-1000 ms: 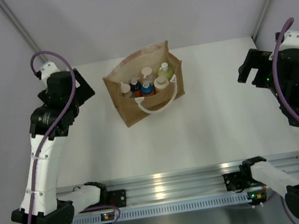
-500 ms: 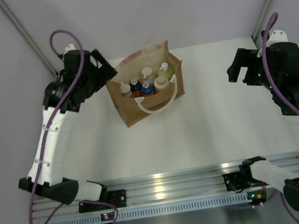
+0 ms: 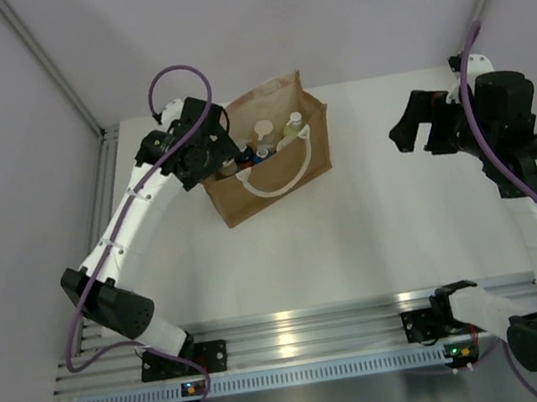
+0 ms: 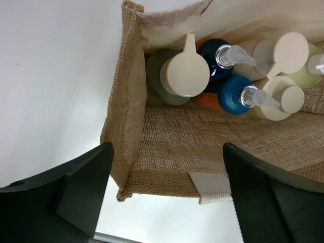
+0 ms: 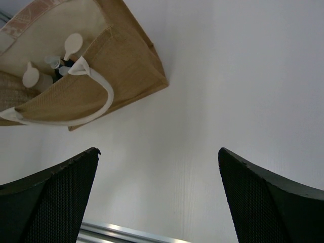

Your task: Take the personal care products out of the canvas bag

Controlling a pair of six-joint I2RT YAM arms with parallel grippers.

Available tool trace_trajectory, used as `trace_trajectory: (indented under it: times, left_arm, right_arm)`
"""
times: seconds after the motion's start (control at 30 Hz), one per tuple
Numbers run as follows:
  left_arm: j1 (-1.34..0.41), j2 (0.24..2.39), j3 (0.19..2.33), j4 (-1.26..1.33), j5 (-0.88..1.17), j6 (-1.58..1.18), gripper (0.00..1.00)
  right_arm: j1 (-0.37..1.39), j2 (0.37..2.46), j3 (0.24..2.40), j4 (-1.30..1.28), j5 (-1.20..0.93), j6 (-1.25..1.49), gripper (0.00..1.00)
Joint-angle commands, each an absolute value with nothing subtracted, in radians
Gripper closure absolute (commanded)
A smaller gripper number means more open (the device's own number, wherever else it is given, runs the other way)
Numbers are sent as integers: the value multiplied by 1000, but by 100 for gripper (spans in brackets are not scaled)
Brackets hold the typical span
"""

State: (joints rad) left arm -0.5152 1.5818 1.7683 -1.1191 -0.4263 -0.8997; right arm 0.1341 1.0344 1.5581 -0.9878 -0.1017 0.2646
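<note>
**Top external:** The canvas bag stands upright on the white table, left of centre toward the far side. Its mouth opens upward and its long axis runs from near-left to far-right. The personal care products stand inside, caps up. A white rope handle droops over the near wall. The left gripper hangs over the bag's left end. The right gripper hovers well apart to the right, above bare table.

**Left wrist:** The left gripper has its fingers spread wide with nothing between them, directly above the bag's narrow end wall. The bottles are packed upright along the bag's length. A grey-green bottle with a cream disc cap sits nearest that end. Next come two blue caps with clear spray nozzles, then a cream bottle and a yellow-green bottle.

**Right wrist:** The right gripper is also wide apart and empty, over the table. The bag sits at upper left, its handle looping down the side.
</note>
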Motion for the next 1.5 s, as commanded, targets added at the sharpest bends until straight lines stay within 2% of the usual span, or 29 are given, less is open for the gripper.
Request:
trace_trajectory:
  times: [0.0,0.17,0.4,0.47,0.53,0.57,0.6,0.7,0.73,0.83,0.9,0.93,0.97,1.0,1.3,1.4,1.47]
  left_arm:
    - [-543,1549,1796,-1169,-525,-862,3]
    - [-561,1562,1919,-1184,-558,-785,1]
    - [-561,1482,1780,-1218,-566,-902,1]
    - [-561,1499,1750,-1201,-534,-899,4]
    - [-561,1523,1718,-1163,-491,-894,14]
    - [-563,1525,1704,-1134,-470,-884,21]
    - [-561,1520,1688,-1083,-454,-877,32]
    - [-561,1508,1644,-1051,-437,-888,46]
    - [-561,1505,1623,-1051,-439,-891,56]
    - [-561,1485,1573,-1028,-439,-899,63]
    - [-561,1465,1513,-1008,-425,-904,74]
    - [-563,1459,1494,-990,-419,-905,81]
    - [-563,1453,1461,-985,-410,-910,94]
    - [-563,1445,1447,-980,-403,-917,100]
    - [-641,1446,1315,-896,-388,-939,100]
    - [-652,1477,1312,-885,-380,-936,100]
    - [-652,1486,1310,-884,-383,-937,100]
  right_arm:
    - [121,1060,1580,-977,-166,267,0]
    - [123,1072,1574,-968,-173,268,0]
    - [123,1068,1543,-957,-175,270,1]
    - [123,1071,1543,-956,-182,270,0]
    - [124,1081,1552,-954,-198,268,0]
    - [127,1084,1555,-954,-202,270,1]
    - [129,1091,1560,-954,-207,268,1]
    - [138,1095,1568,-954,-213,267,1]
    - [138,1097,1566,-956,-215,264,1]
    - [146,1098,1560,-954,-218,264,1]
    - [149,1100,1559,-954,-219,261,2]
    - [149,1101,1559,-954,-219,261,2]
    - [153,1101,1559,-953,-219,261,2]
    - [155,1104,1559,-953,-221,261,2]
    - [251,1193,1618,-887,-264,282,4]
    - [356,1262,1684,-881,-210,284,8]
    - [440,1298,1709,-865,-180,296,17]
